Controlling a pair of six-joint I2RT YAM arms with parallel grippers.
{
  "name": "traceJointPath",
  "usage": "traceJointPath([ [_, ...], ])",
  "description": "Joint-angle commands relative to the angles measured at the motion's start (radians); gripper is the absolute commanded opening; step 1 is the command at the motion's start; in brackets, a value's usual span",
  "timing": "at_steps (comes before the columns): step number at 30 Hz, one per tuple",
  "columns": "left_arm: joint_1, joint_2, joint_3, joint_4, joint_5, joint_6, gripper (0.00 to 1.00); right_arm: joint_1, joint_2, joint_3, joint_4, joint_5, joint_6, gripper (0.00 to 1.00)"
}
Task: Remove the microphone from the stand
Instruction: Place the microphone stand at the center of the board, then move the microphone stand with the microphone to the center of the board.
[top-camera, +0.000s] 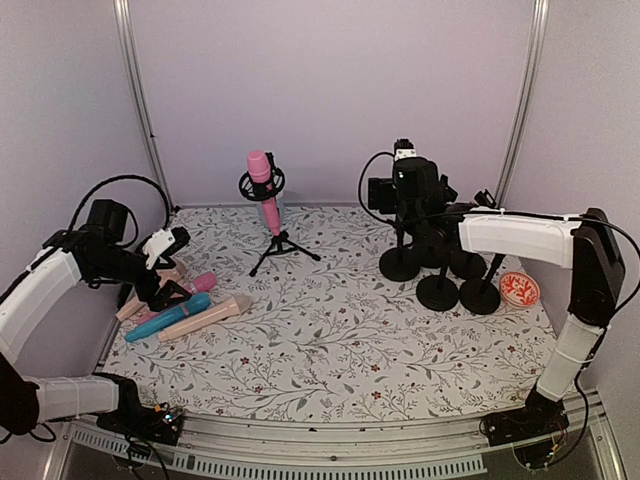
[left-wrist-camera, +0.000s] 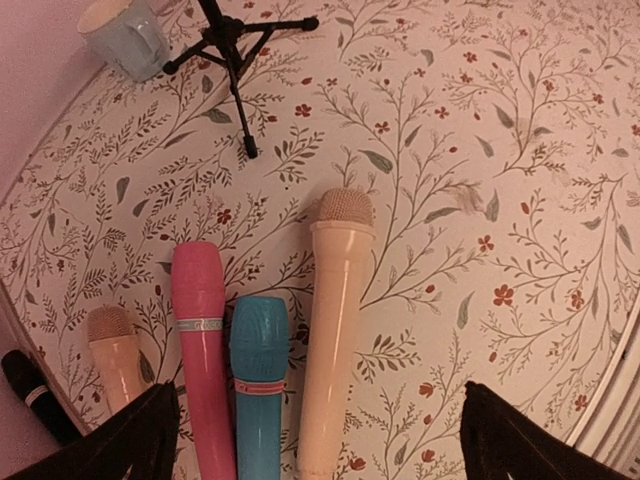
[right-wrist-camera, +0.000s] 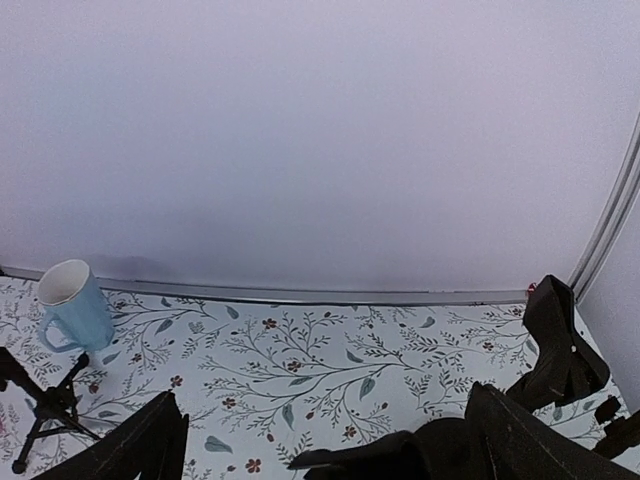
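Observation:
A pink microphone (top-camera: 262, 188) stands upright in the clip of a black tripod stand (top-camera: 281, 245) at the back middle of the table. In the left wrist view only the stand's legs (left-wrist-camera: 232, 40) show, at the top. My left gripper (top-camera: 168, 292) (left-wrist-camera: 320, 442) is open and empty, well above a row of loose microphones at the left, far from the stand. My right gripper (top-camera: 400, 200) (right-wrist-camera: 330, 447) is open and empty, above the black stands at the back right, facing the back wall. The tripod's leg (right-wrist-camera: 40, 408) shows at the far left of its view.
Loose microphones lie at the left: beige (left-wrist-camera: 335, 330), teal (left-wrist-camera: 258, 385), pink (left-wrist-camera: 203, 350), a small beige one (left-wrist-camera: 115, 355) and a black one (left-wrist-camera: 35, 395). A pale blue mug (right-wrist-camera: 75, 305) stands behind the tripod. Several black round-base stands (top-camera: 440, 290) and a red disc (top-camera: 519, 289) are at the right.

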Motion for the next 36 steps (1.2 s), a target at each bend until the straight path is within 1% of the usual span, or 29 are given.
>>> traceJointPath([
  [1, 0.07, 0.012, 0.052, 0.033, 0.073, -0.031, 0.99, 0.088, -0.063, 0.058, -0.09, -0.011, 0.048, 0.99],
  [2, 0.083, 0.018, 0.056, 0.034, 0.083, -0.033, 0.99, 0.101, -0.067, 0.08, -0.103, -0.069, 0.047, 0.99],
  [4, 0.097, 0.028, 0.059, 0.033, 0.093, -0.035, 0.99, 0.111, -0.06, 0.147, -0.153, -0.256, 0.082, 0.99],
  [5, 0.1, 0.029, 0.058, 0.033, 0.095, -0.033, 0.99, 0.124, -0.052, 0.175, -0.155, -0.323, 0.091, 0.99],
  [7, 0.103, 0.028, 0.054, 0.028, 0.102, -0.029, 0.99, 0.16, -0.012, 0.239, -0.154, -0.412, 0.075, 0.99],
  [9, 0.103, 0.025, 0.047, 0.02, 0.108, -0.024, 0.99, 0.185, 0.049, 0.339, -0.196, -0.501, 0.046, 0.99],
  [11, 0.103, 0.021, 0.038, 0.018, 0.107, -0.021, 0.99, 0.192, 0.132, 0.487, -0.278, -0.572, 0.083, 0.99],
  [13, 0.104, 0.015, 0.028, 0.018, 0.098, -0.018, 0.99, 0.191, 0.213, 0.595, -0.342, -0.623, 0.143, 1.0],
  [18, 0.104, -0.005, 0.009, 0.006, 0.082, -0.001, 0.99, 0.189, 0.327, 0.731, -0.384, -0.746, 0.297, 0.91],
  [20, 0.105, -0.015, 0.004, 0.003, 0.078, 0.006, 0.99, 0.182, 0.356, 0.76, -0.405, -0.752, 0.342, 0.88],
  [24, 0.105, -0.027, -0.001, 0.002, 0.081, 0.012, 0.99, 0.156, 0.373, 0.749, -0.432, -0.728, 0.429, 0.8],
  [26, 0.104, -0.029, -0.001, 0.001, 0.085, 0.014, 0.99, 0.147, 0.375, 0.735, -0.416, -0.737, 0.472, 0.79],
  [31, 0.105, -0.021, 0.004, 0.0, 0.093, 0.009, 0.99, 0.123, 0.404, 0.731, -0.326, -0.87, 0.537, 0.77],
  [36, 0.104, -0.026, -0.003, -0.002, 0.085, 0.014, 0.99, 0.117, 0.43, 0.729, -0.222, -0.95, 0.596, 0.69],
])
